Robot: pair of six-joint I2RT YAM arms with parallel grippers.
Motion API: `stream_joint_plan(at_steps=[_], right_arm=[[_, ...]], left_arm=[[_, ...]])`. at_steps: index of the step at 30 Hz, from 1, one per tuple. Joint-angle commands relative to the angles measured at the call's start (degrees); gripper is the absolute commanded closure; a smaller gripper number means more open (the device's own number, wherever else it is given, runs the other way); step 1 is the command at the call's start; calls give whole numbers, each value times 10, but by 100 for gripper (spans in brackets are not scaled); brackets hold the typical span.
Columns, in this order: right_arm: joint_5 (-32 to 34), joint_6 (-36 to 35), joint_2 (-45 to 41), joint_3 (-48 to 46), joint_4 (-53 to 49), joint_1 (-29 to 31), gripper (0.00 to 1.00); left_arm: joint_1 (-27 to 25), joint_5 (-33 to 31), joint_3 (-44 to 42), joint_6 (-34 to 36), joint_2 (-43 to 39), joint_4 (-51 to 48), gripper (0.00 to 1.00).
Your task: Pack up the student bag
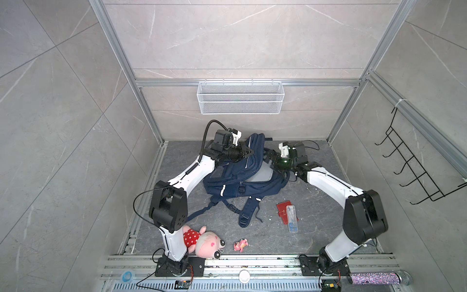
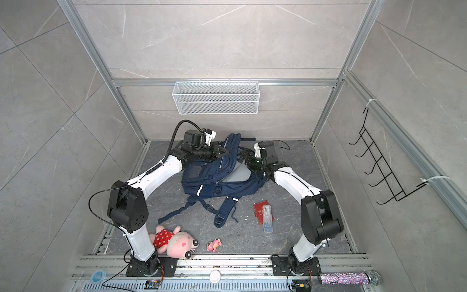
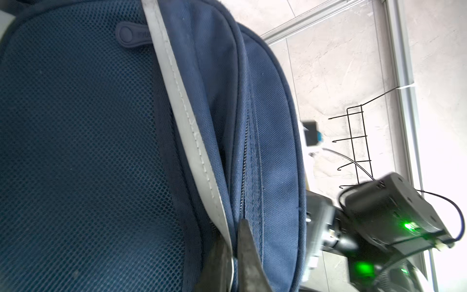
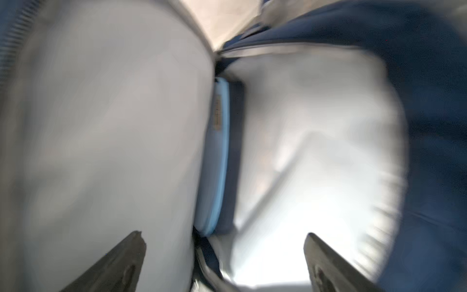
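Down at seven o'clock on the grey floor, a pink plush toy [image 1: 204,241] in a red dotted dress lies beside the left arm's lower link. Up toward eleven o'clock, the left gripper [image 1: 246,152] is clamped narrow on the student bag [image 1: 227,184]. In the left wrist view its fingers [image 3: 246,252] pinch the fabric edge by the white stripe [image 3: 187,113] and the zip.

The navy bag fills the middle of the floor out to twelve o'clock. It lies slumped, with its main pocket gaping and the shoulder straps [image 1: 249,209] trailing toward six o'clock. A small pink toy [image 1: 240,245] sits at six o'clock, well apart from the bag.

At one o'clock, the right gripper [image 1: 267,155] hangs at the mouth of the bag with its jaws spread wide and nothing between them. The blurred right wrist view shows a light-blue pencil case [image 4: 217,156] wedged between folds of grey lining [image 4: 113,126].

At four o'clock a red wallet [image 1: 282,211] lies flat with a clear plastic case [image 1: 292,218] overlapping its right edge. A black hook rack [image 1: 414,166] hangs on the wall at three o'clock.
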Motion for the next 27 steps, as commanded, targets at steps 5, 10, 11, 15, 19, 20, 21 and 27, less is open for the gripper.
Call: stream_joint_plan(at_steps=[5, 10, 11, 15, 19, 20, 21, 27], right_arm=[[64, -70, -126, -37, -160, -41, 0], [96, -76, -163, -53, -197, -55, 0], [96, -77, -166, -55, -196, -55, 0], [86, -91, -157, -45, -201, -55, 0], [87, -93, -144, -31, -202, -54, 0], [86, -91, -139, -27, -202, -54, 0], [83, -89, -134, -24, -201, -53, 0], [78, -85, -117, -12, -194, -53, 0]], left_arm=[[14, -7, 14, 17, 39, 22, 100], [5, -9, 50, 15, 92, 9, 100], [1, -10, 60, 12, 106, 5, 100], [-16, -12, 88, -6, 154, 4, 100], [-32, -16, 105, -15, 181, 3, 100], [-34, -15, 106, -16, 184, 0, 100], [-35, -15, 105, -16, 184, -3, 95], [-21, -34, 62, 0, 120, -40, 50]])
